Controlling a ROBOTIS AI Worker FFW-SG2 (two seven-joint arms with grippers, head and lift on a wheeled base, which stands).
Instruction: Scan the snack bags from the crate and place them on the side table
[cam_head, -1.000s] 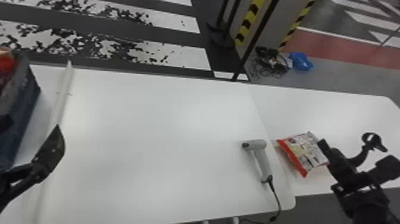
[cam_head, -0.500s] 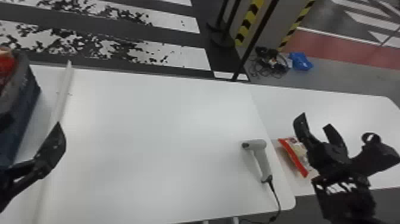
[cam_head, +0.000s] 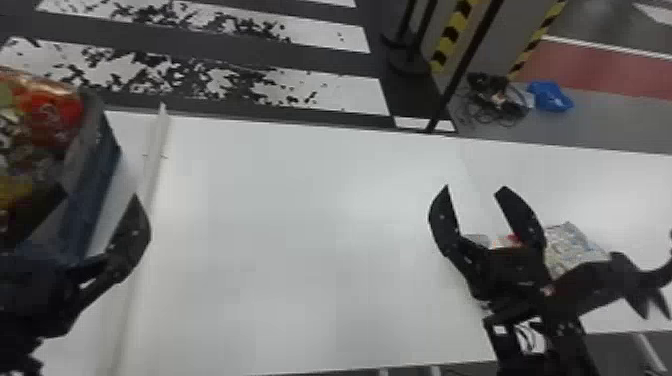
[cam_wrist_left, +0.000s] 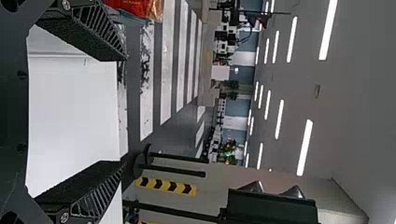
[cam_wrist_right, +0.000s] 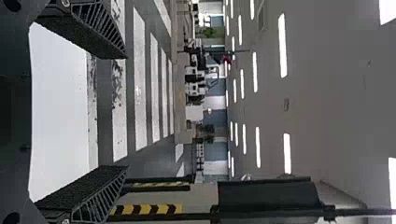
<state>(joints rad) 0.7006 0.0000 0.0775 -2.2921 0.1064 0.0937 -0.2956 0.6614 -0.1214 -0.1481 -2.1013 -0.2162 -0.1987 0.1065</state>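
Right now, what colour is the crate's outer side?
The crate is dark blue outside, seen best in the head view.

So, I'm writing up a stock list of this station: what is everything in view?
Smooth work table: one, white, centre.
Long raised strip: one, white, on its left part.
Deep crate: one, dark blue, far left.
Shiny snack bags: several, mostly red, in the crate; too bunched to count.
Side table: one, white, right.
Printed snack bag: one, pale and red, on it, partly hidden.
Crumpled plastic: one, blue, floor, far right.
Tangled cables: one heap, black, beside it.
Striped bands: two, yellow-black, beyond the tables.
Floor stripes: several, white, behind.
Ceiling lights: many, white, overhead.
Left hand: one, black, open, near the crate.
Right hand: one, black, open, right.
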